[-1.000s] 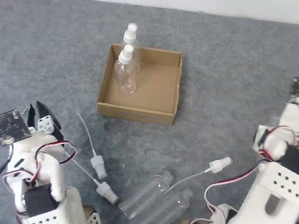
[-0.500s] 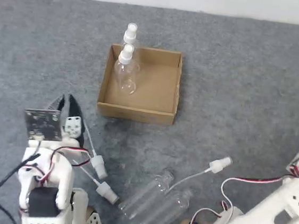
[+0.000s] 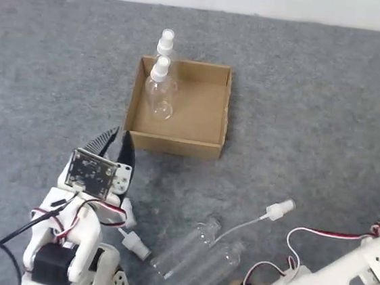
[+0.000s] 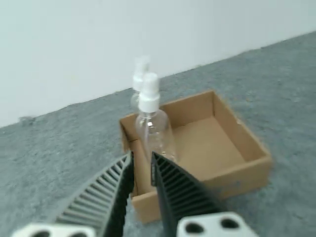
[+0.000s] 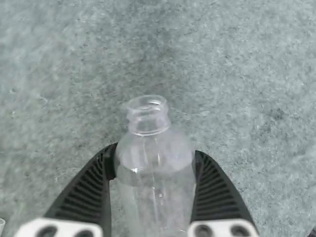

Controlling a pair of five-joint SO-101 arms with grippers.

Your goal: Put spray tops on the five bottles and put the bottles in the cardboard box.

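Note:
The cardboard box (image 3: 207, 144) (image 4: 247, 170) lies at the middle of the grey carpet. A capped bottle (image 3: 160, 92) (image 4: 153, 126) stands upright in its left part. A second capped bottle (image 3: 166, 43) (image 4: 139, 69) stands by the back left corner; I cannot tell if it is inside. Two uncapped bottles (image 3: 189, 246) (image 3: 217, 262) lie side by side at the front. My left gripper (image 3: 121, 135) (image 4: 141, 160) hovers just before the box's front left corner, narrowly open and empty. My right gripper (image 5: 153, 168) is shut on an uncapped clear bottle (image 5: 154, 163) above the carpet.
One spray top (image 3: 278, 210) with its long tube lies right of the lying bottles. Two more spray tops (image 3: 127, 212) (image 3: 137, 246) lie beside the left arm, partly hidden by it. The right arm's links fill the front right corner.
My left arm has swung from the far left towards the box's front left corner. The right arm has dropped out towards the front right edge of the high view.

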